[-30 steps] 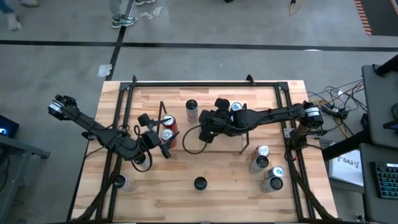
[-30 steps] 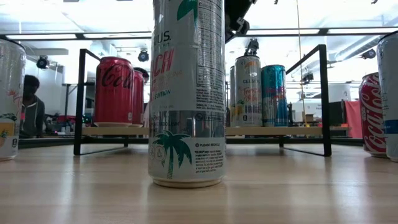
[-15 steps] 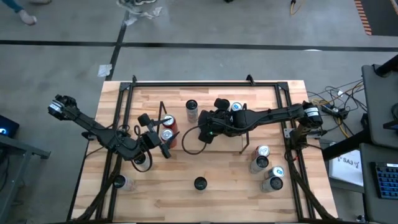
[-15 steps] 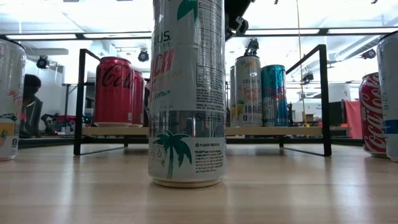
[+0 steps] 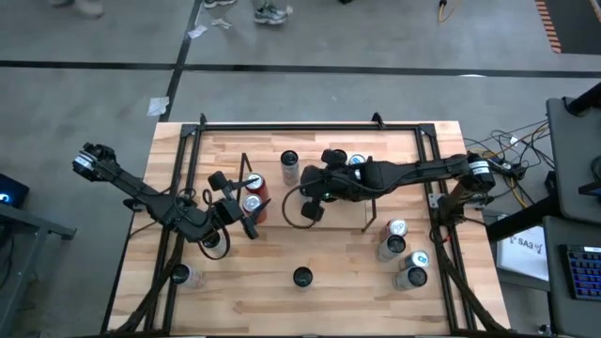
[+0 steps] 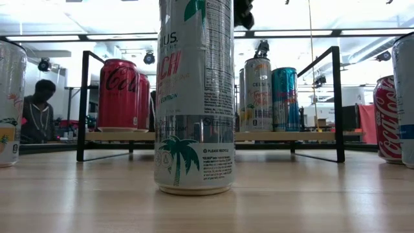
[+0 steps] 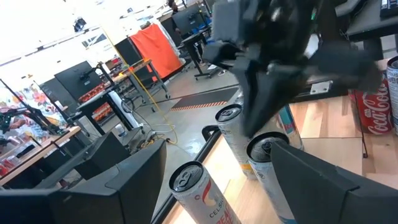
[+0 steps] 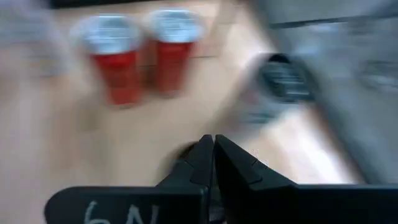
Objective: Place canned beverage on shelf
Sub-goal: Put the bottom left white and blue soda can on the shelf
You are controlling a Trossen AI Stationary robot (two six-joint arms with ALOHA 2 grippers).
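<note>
Table (image 5: 329,272): light wood top, black tube frame round it. Both arms reach in over it.

Shelf (image 6: 259,136): low rack, thin black wire ends, wood base, sits mid-table toward the far side. Low view shows two red cola cans (image 6: 119,94) at one end, a pale can and a teal can (image 6: 285,98) at the other. Middle of the base holds a can too, though the near can hides it in that view.

R arm: stretched across over the shelf; right gripper (image 8: 212,155) pinched closed, nothing between the fingers. Its wrist view is smeared, so likely on the move.

L arm: by the red-can end of the shelf; left gripper (image 5: 242,208) spread wide, holds nothing as far as I can see. A can stands on the table just beside it.

Loose cans: tall white palm-tree can (image 6: 195,97) upright, nearest the low cam; dark-topped can (image 5: 301,276) near the front edge; cluster of four (image 5: 399,252) front-right; one more front-left (image 5: 182,274).

Handling (judgement): tall slim alu cans. If full, moderately heavy, stiff; if empty, thin wall dents easily. Smooth printed skin, prob slippery, tips easily as narrow base. Take hold across the cyl body about mid-height, fingers on opposite sides, keep upright, moderate squeeze. Avoid the rim/tab.
</note>
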